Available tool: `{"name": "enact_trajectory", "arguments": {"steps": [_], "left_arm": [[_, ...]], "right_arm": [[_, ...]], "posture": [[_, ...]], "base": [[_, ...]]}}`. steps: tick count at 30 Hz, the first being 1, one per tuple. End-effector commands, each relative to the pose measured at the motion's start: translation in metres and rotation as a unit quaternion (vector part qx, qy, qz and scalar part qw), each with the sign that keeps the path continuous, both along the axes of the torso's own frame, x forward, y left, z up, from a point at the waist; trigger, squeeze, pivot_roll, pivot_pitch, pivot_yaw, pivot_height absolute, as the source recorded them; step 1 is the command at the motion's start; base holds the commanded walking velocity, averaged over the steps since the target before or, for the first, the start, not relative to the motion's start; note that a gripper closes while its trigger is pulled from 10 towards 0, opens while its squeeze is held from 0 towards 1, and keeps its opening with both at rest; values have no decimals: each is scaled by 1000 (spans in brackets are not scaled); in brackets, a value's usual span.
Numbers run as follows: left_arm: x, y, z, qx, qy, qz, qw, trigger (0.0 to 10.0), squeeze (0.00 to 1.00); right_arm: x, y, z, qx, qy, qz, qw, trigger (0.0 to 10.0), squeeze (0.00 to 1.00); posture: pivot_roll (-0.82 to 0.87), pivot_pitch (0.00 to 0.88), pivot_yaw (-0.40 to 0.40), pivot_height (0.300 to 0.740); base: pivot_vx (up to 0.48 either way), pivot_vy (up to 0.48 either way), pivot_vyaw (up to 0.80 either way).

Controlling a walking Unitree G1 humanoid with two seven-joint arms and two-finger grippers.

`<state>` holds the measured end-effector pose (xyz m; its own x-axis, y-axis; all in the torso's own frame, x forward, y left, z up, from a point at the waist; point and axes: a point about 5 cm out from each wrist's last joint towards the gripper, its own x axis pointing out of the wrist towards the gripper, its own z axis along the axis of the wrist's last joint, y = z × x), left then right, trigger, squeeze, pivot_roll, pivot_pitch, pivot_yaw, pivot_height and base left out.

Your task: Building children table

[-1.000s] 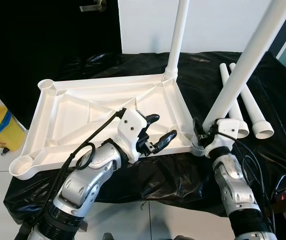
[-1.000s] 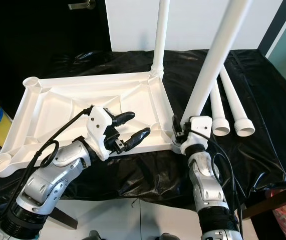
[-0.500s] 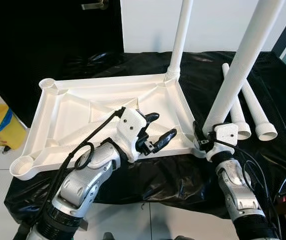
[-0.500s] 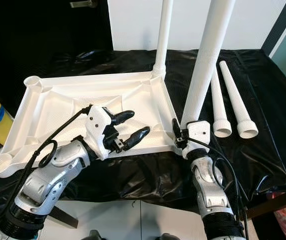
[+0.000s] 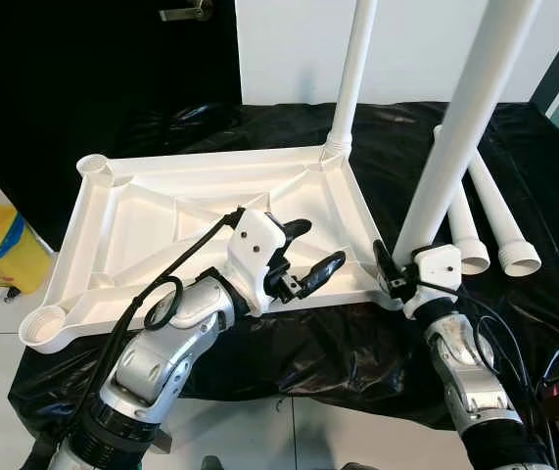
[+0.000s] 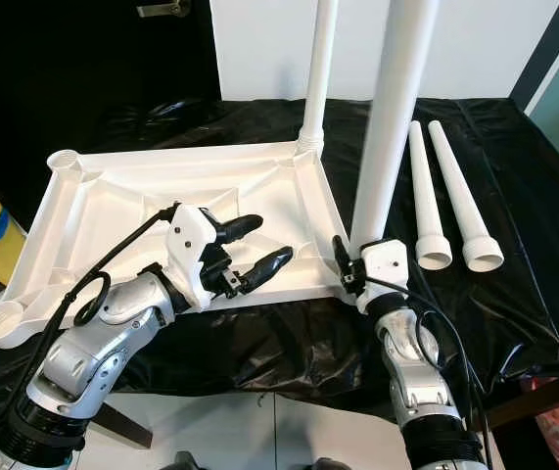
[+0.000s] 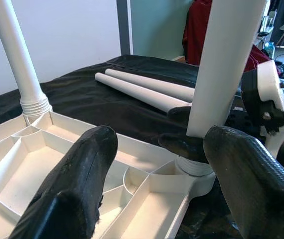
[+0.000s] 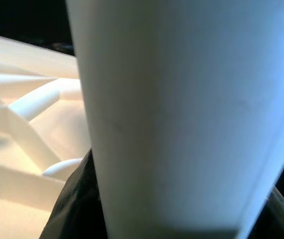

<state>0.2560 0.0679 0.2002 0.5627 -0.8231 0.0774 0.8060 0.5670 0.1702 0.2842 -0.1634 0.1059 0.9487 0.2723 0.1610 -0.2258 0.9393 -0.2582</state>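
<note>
While two legs (image 6: 441, 196) lie loose, right tool (image 6: 349, 277) pinches one of two upright legs (image 6: 389, 117); left tool (image 6: 255, 245) spread.

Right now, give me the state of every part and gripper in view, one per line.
Tabletop: upside down on the black sheet.
Far leg: upright in its corner socket.
Near leg: standing in the near corner socket, gripped low.
Two spare legs: lying loose, side by side.
Right gripper: shut on the near leg.
Left gripper: open, above the tabletop.

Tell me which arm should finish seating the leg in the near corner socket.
Right. The right gripper is shut on the near leg just above its socket. The left gripper hovers open over the tabletop, holding nothing.
</note>
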Motion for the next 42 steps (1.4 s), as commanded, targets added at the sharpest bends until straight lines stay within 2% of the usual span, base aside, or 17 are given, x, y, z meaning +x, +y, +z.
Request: {"name": "enact_trajectory", "arguments": {"steps": [1,5,6,7,8,9,10,11,13,16,29,31,35,36,42], "left_arm": [[-6,-4,-1,11,1,-55,998,10000,0],[-7,-4,-1,11,0,-56,998,10000,0],[-7,-4,-1,11,0,-56,998,10000,0],[-7,-4,-1,11,0,-56,998,10000,0],[-7,-4,-1,11,0,-56,998,10000,0],[-7,-4,-1,11,0,-55,998,10000,0],[-7,-4,-1,11,0,-55,998,10000,0],[-7,-5,-1,11,0,-56,998,10000,0],[-7,-5,-1,11,0,-56,998,10000,0],[-7,-5,0,10,-1,-57,998,10000,0],[-8,-6,0,8,0,-58,998,10000,0],[-8,-5,-1,8,1,-57,998,10000,0],[-9,-5,-1,8,1,-57,998,10000,0],[-9,-5,-1,8,2,-57,998,10000,0],[-9,-4,-1,9,4,-57,998,10000,0]], "right_arm": [[-12,2,-33,-21,74,6,997,10000,0],[-14,0,-36,-4,81,3,997,10000,0],[-14,-2,-37,9,85,-2,996,10000,0],[-13,-5,-38,47,98,-18,994,10000,0],[-13,-5,-38,47,98,-18,994,10000,0],[-12,-8,-40,78,110,-29,990,10000,0],[-12,-8,-40,78,110,-29,990,10000,0],[-11,-10,-42,108,123,-40,986,10000,0],[-11,-10,-42,108,123,-40,986,10000,0],[-10,-14,-46,161,149,-58,974,10000,0],[-11,-15,-51,167,166,-75,969,10000,0],[-9,-17,-53,149,190,-80,967,10000,0],[-7,-18,-53,145,202,-80,965,10000,0],[-3,-23,-49,132,210,-72,966,10000,0],[2,-31,-40,115,212,-54,969,10000,0]], "posture": [[22,54,-20,740],[22,51,-22,740],[22,51,-22,740],[21,49,-24,740],[21,49,-24,740],[19,47,-24,740],[19,47,-24,740],[18,47,-25,740],[18,47,-25,740],[15,48,-26,740],[15,53,-28,740],[16,57,-28,740],[16,57,-28,740],[12,65,-24,740],[12,73,-26,740]], "base": [[0,0,0],[0,0,0],[0,0,0],[0,0,0],[0,0,0],[0,0,0],[0,0,0],[0,0,0],[0,0,0],[0,0,0],[0,0,0],[0,0,0],[0,0,0],[0,0,0],[0,0,0]]}}
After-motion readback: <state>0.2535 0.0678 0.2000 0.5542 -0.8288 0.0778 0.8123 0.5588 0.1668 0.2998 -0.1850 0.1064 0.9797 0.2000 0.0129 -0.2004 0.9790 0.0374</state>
